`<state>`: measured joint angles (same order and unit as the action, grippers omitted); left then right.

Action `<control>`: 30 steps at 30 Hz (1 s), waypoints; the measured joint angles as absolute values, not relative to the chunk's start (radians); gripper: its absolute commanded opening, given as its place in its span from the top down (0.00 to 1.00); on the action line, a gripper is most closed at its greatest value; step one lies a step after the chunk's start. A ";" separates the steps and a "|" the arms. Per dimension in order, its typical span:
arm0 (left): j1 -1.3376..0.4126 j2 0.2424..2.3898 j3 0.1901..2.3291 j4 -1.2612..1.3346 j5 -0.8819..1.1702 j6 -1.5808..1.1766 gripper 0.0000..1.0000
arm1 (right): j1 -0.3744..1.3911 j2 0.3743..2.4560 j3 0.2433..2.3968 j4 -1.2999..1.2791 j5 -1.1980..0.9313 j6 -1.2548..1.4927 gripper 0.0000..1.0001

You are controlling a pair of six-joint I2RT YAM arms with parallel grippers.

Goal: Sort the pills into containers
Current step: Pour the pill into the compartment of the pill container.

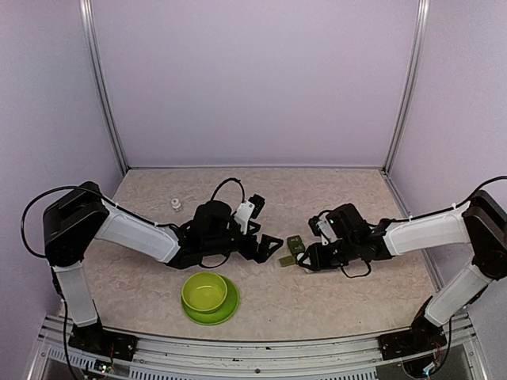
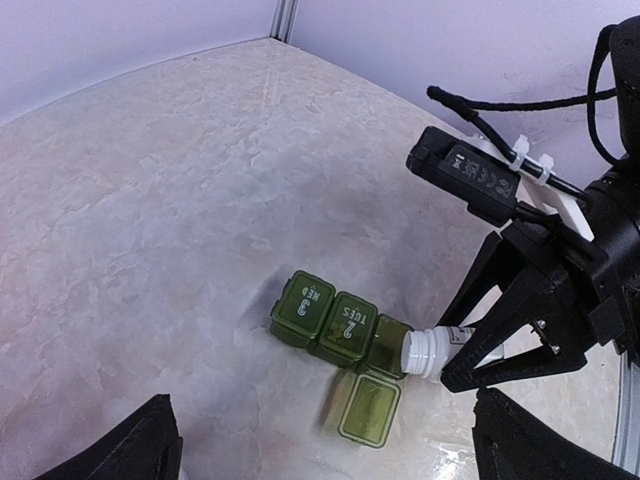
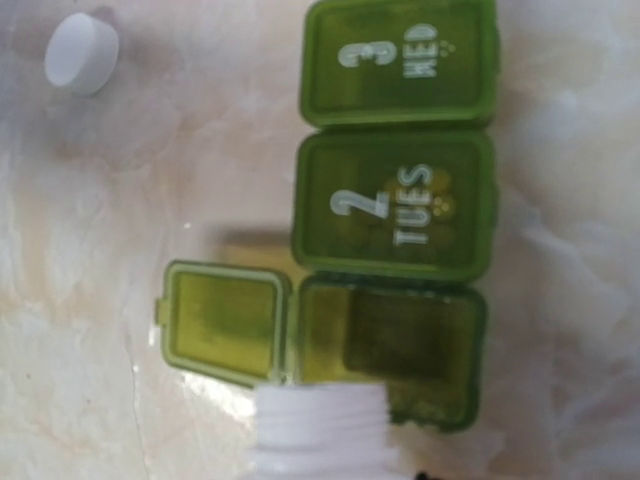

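The pale, marbled table [image 1: 348, 202] has lilac walls round it. The left arm [image 1: 135, 233] and the right arm [image 1: 420, 233] both reach in toward the middle. A lime-green bowl [image 1: 204, 291] sits on a green plate [image 1: 230, 310] near the front, apart from the arms.

The left gripper [image 1: 268, 247] is spread wide with nothing in it. The dark green pill box [image 1: 295, 247] lies on the table between the two grippers. The right gripper [image 2: 462, 350] squeezes a white bottle [image 2: 425, 352]. The bottle lies tipped over with its mouth at the end box.

From the top, the pill box looks tiny and the grippers crowd it. The left wrist view shows the whole row and the bottle beside it. The right wrist view is closest. It shows "3 WED" and "2 TUES" closed and the third lid [image 3: 222, 325] flipped open to the side. The bottle's neck hides part of the open box, so I cannot tell what is inside.

A white cap [image 3: 82, 52] lies near the pill box, seen only in that view. Only the top view shows a small white thing [image 1: 175, 204] at the back left.
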<state>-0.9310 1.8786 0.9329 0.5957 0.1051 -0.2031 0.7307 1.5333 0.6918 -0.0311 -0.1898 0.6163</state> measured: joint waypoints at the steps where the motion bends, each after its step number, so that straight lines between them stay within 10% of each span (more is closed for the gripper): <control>1: -0.931 1.879 0.933 0.596 0.105 -0.203 0.01 | 0.731 1.533 0.695 -0.038 -0.190 0.618 1.00; 30: -0.931 1.878 0.933 0.596 0.105 -0.200 0.01 | 0.702 1.546 0.729 -0.155 -0.228 0.611 1.00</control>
